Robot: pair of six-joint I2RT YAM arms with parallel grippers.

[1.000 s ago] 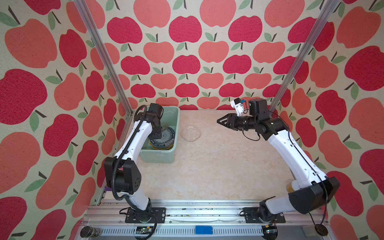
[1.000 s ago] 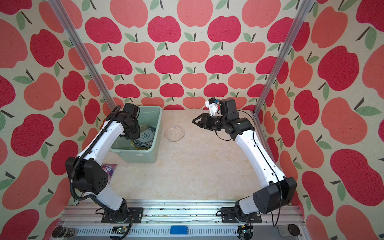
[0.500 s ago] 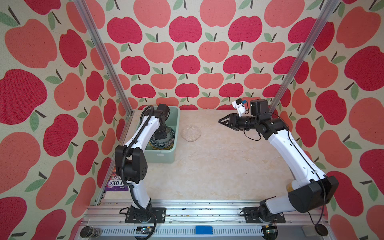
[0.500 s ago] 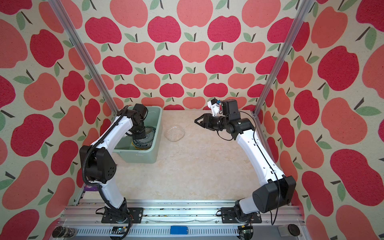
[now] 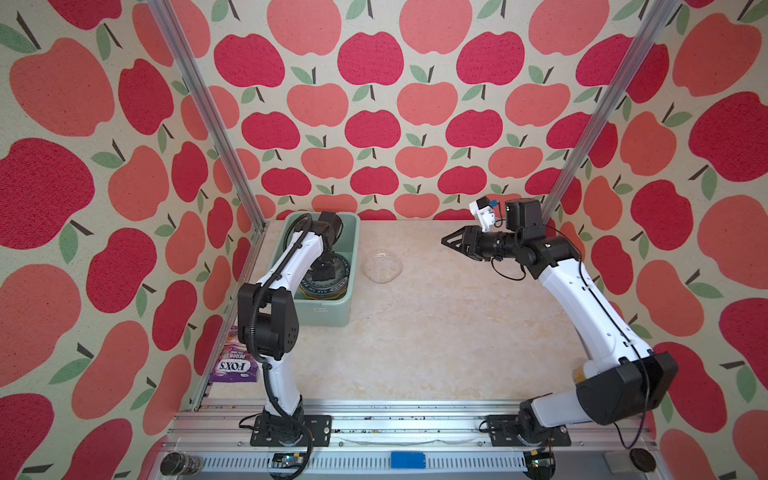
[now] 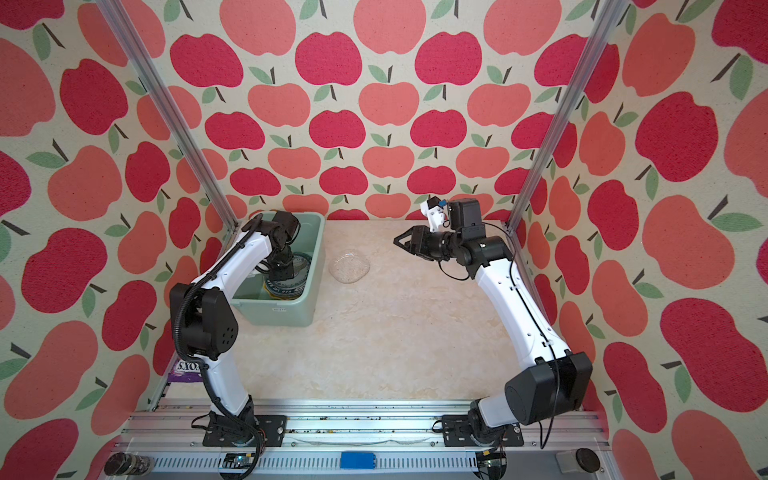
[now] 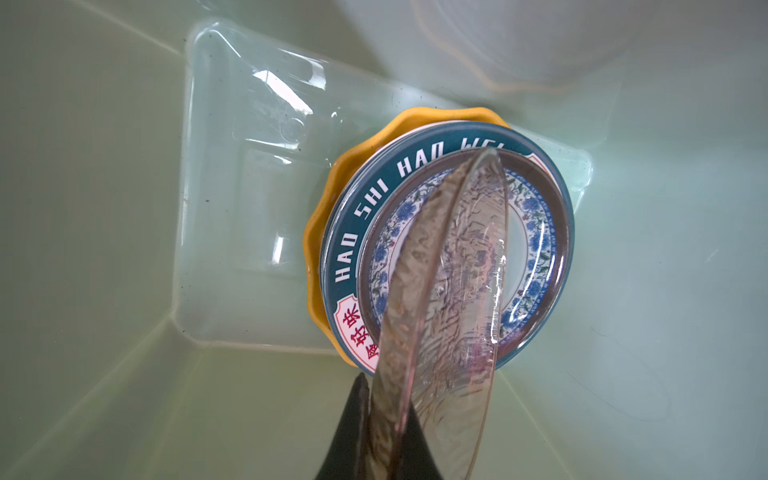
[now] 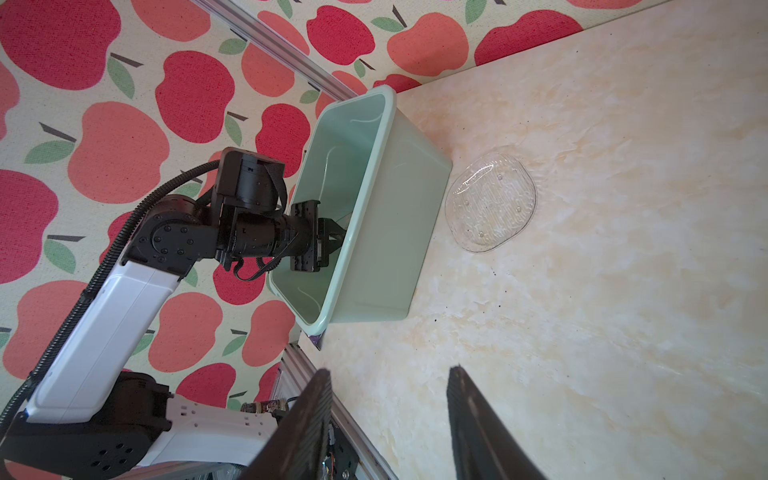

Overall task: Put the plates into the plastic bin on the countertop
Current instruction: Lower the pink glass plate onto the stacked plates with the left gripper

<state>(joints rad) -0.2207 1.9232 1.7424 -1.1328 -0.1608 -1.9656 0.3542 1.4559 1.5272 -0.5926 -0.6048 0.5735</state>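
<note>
left wrist view alone shows my left claw (image 7: pixel 387 399) clamped on 1 amber glass plate (image 7: pixel 453 291), tilted, ripple-textured, translucent, over stacked plates (image 7: pixel 374 199) in the plastic bin (image 7: pixel 104 208), my right claw (image 8: pixel 388 370) apart, empty

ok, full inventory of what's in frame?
rectangular plastic bin: one, mint green, back left of countertop
marble-patterned countertop: one, beige
yellow scalloped plate: one, bottom of stack in bin
white plate with teal lettered rim: at least one, on the yellow
blue-patterned plate: one, top of stack
amber glass plate: one, on edge over stack
clear glass plate: one, on countertop beside bin
purple sweet packet: one, countertop's left edge
left pincer: shut on amber glass plate
right pincer: open, empty, above countertop
</note>
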